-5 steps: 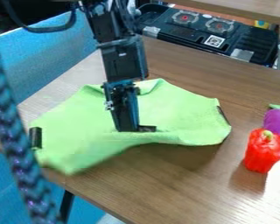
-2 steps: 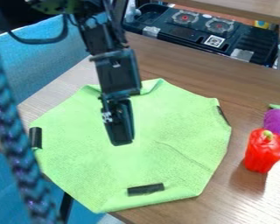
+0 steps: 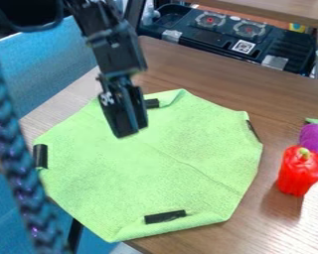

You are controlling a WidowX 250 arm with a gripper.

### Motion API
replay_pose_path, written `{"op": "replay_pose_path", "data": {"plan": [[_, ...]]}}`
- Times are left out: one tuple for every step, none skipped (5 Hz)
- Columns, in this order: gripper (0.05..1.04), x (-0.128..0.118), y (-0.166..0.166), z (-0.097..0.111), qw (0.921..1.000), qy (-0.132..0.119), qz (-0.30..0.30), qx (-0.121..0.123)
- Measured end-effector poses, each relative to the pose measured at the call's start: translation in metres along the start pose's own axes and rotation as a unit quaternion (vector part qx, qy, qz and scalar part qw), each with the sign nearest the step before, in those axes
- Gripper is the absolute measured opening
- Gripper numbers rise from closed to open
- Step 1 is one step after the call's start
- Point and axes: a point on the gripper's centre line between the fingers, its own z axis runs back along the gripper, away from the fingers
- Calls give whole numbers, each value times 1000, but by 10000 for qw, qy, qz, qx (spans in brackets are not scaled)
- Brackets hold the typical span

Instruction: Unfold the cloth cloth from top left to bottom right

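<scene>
Above the upper left part of the green cloth hangs the black gripper (image 3: 129,133), pointing down and touching nothing that I can make out. The cloth (image 3: 148,173) lies spread wide on the wooden table, with small folds at its top and bottom edges and a faint diagonal crease on its right half. Black strips show near its left, right, top and bottom edges. Its lower left part reaches past the table's front edge.
A red toy pepper (image 3: 299,171) stands right of the cloth, with a purple toy (image 3: 315,139) behind it. A black toy stove (image 3: 234,37) is at the back. A braided blue cable (image 3: 16,173) crosses the left foreground. The wooden table (image 3: 214,82) extends behind the cloth.
The cloth's near part has come down toward the front, so it lies spread where it was folded back. The gripper has risen and moved back to the upper left, away from the cloth.
</scene>
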Motion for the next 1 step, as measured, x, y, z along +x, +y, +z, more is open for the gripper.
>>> {"op": "replay_pose_path", "data": {"plan": [[1001, 2, 25, 37, 9944, -14, -161, 1042]]}}
